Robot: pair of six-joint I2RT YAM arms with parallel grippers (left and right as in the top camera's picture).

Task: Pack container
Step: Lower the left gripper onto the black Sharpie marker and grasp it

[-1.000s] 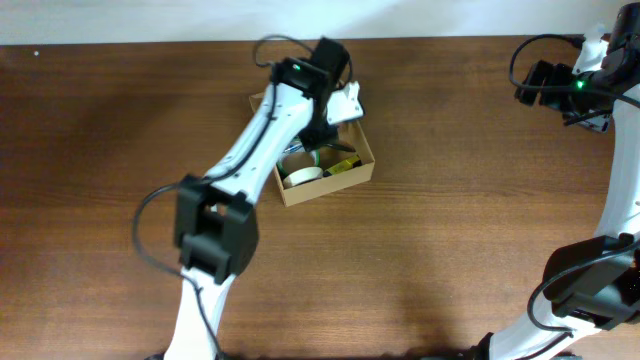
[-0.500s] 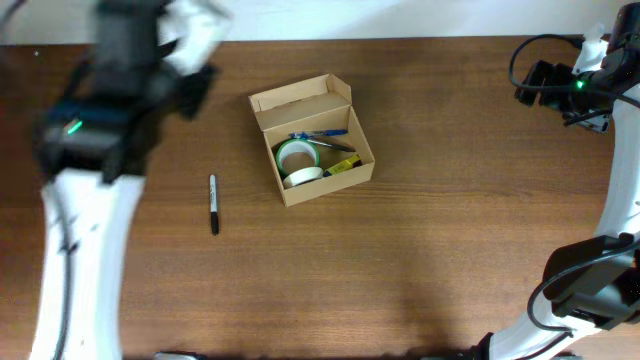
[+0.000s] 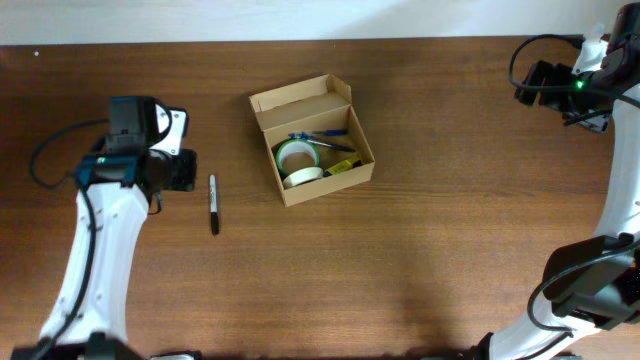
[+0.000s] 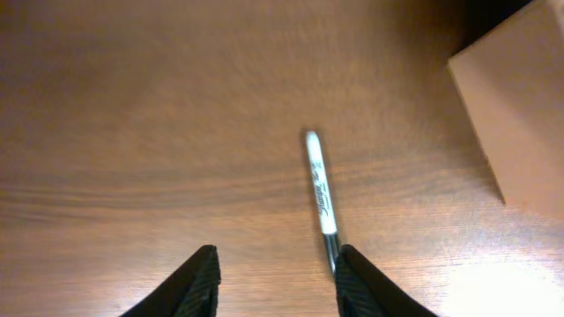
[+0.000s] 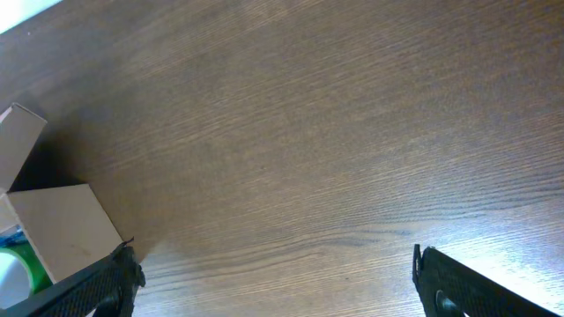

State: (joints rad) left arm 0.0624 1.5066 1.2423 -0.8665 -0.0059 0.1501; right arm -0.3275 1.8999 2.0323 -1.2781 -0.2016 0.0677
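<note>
Your left gripper (image 4: 278,257) hangs part-spread and empty, the black marker (image 4: 321,195) lying just ahead of its fingers (image 4: 198,283). Beyond the marker, the container (image 3: 327,186) sits open near the middle of the table (image 3: 450,250). Your right gripper (image 5: 275,262) is spread wide, empty, well apart.

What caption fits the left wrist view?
Open left gripper by a black marker on the table, cardboard container at right.

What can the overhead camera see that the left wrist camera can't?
Only overhead: inside the container, with a green tape roll, a white roll and a blue pen, plus the right arm. Only left wrist: the writing on the marker, and the left end effector seen open and empty. Both: the marker lying on the wooden table, and the container's outside.
</note>
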